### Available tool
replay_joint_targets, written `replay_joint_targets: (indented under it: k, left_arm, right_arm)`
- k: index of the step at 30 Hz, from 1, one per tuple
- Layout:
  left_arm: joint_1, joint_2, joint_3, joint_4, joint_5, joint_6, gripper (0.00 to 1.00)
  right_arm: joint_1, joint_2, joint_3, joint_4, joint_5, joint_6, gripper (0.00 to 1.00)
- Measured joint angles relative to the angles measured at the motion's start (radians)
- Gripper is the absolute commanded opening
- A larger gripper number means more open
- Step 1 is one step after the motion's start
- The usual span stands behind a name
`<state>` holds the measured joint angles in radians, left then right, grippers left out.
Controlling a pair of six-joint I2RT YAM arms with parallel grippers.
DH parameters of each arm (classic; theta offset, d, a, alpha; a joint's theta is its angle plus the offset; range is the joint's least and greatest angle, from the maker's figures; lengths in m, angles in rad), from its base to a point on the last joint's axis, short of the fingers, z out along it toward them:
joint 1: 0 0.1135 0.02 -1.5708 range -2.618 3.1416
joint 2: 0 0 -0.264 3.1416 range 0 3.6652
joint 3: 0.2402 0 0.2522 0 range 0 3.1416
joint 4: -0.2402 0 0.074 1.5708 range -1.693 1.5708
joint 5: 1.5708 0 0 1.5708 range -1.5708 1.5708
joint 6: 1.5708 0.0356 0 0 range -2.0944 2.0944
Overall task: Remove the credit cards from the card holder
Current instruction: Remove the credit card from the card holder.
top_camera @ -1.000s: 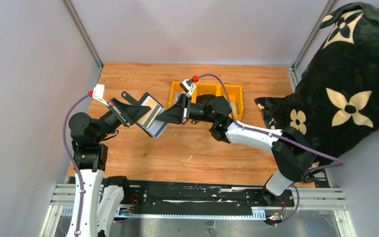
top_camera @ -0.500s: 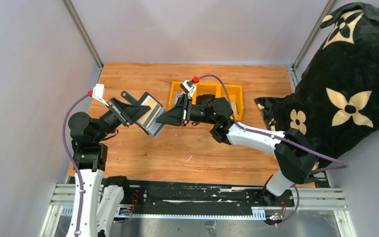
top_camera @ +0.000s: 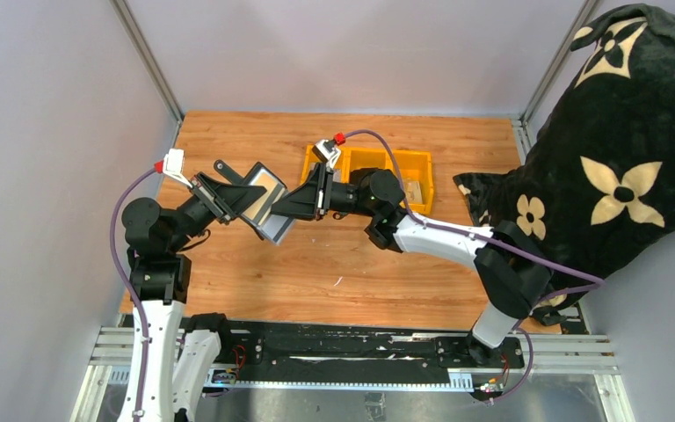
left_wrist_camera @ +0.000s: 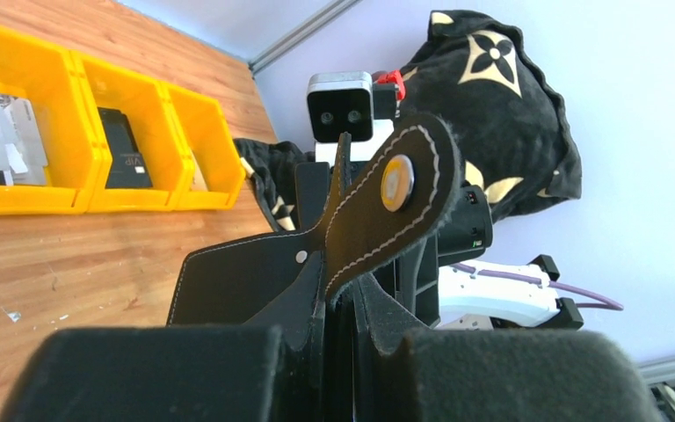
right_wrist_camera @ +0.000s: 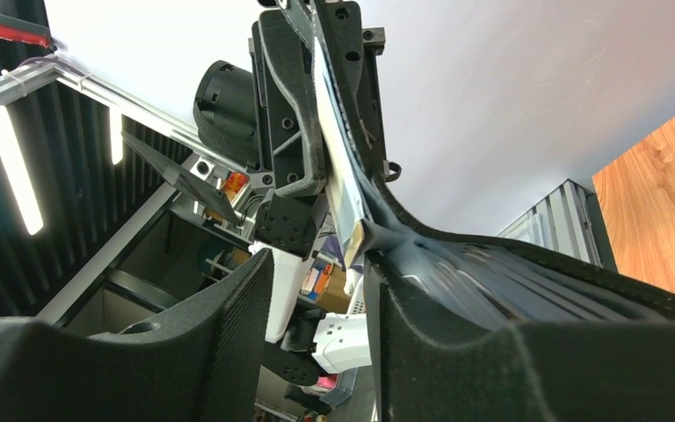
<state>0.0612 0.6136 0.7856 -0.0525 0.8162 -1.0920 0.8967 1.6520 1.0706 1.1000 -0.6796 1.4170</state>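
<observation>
On your left, the left jaws are pressed together on the card holder [top_camera: 266, 207], pinching one black flap and holding it open in the air above the wooden surface [top_camera: 316, 264]. Their dark foam pads [left_wrist_camera: 167, 369] are matte and slightly fuzzy, squeezing the smooth, leather-like flap between them. In the left wrist view the holder's rounded strap [left_wrist_camera: 395, 189] stands up from the grip, edged with pale stitching and carrying a round metal snap.

In the overhead view the holder shows a grey lining and a paler rectangular panel, tilted toward the middle of the surface. In the right wrist view, a thin, flat, pale card [right_wrist_camera: 338, 176] with faint printing runs edge-on along the lining, which is ribbed with shallow slots.

The right jaws meet the holder from the other side. They are spread, with a clear gap between their soft black pads [right_wrist_camera: 141, 360]; the card's lower end sits just above that gap. You cannot tell whether either pad touches the holder.

Further right, near the back of the surface, sits a row of glossy yellow plastic bins [top_camera: 415, 165], one holding a black boxy item. At the far right is a plush black cushion [top_camera: 624, 158] patterned with cream flowers.
</observation>
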Motion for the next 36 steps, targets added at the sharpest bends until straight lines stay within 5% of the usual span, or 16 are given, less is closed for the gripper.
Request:
replay_joint_targets:
  k: [8, 13, 22, 29, 36]
  left_arm:
    - [0.002, -0.002, 0.000, 0.005, -0.019, 0.000, 0.01]
    - [0.004, -0.008, 0.000, 0.016, -0.039, 0.003, 0.18]
    - [0.002, -0.012, 0.000, 0.020, -0.024, -0.002, 0.32]
    - [0.002, -0.008, -0.001, 0.019, -0.016, -0.011, 0.15]
    - [-0.001, -0.007, -0.002, 0.002, -0.013, -0.012, 0.11]
  right_arm:
    - [0.000, 0.047, 0.021, 0.024, 0.000, 0.043, 0.18]
    - [0.000, 0.080, 0.047, 0.047, -0.007, 0.082, 0.00]
    - [0.002, 0.095, 0.053, 0.052, -0.003, 0.096, 0.00]
    - [0.007, 0.077, 0.037, 0.030, 0.005, 0.051, 0.00]
    - [0.020, 0.022, -0.028, 0.041, 0.026, 0.026, 0.00]
